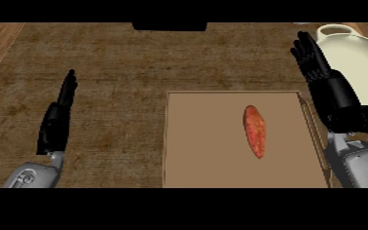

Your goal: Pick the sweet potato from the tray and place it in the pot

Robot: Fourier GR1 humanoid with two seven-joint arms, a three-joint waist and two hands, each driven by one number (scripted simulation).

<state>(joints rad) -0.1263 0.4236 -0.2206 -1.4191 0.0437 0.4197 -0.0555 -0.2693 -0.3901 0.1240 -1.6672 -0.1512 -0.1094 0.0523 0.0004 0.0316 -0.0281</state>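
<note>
Brown wood is being shown right across the counter (108,68), and nothing is being held yet: the sweet potato (254,131) is lying on the tray (201,146), right of the tray's middle, in the lower right of the frame, its length running almost top to bottom. The right hand (315,63) is being held up at the right edge, above the tray's far corner and just beside the white pot (345,41) in the upper right corner, fingers straight and close together, pinching nothing. The left hand (57,117) is being rested at the left of the frame, seen edge-on, fingers straight and pressed together. The reach looks to be the step in hand. It would be best done with the right hand being brought down the frame over the potato's middle, fingers being spread first, then closed across its narrow width rather than along its length. Orange-red, mottled skin is being shown on a slim spindle tapering at both ends, so rolling is to be guarded against.
</note>
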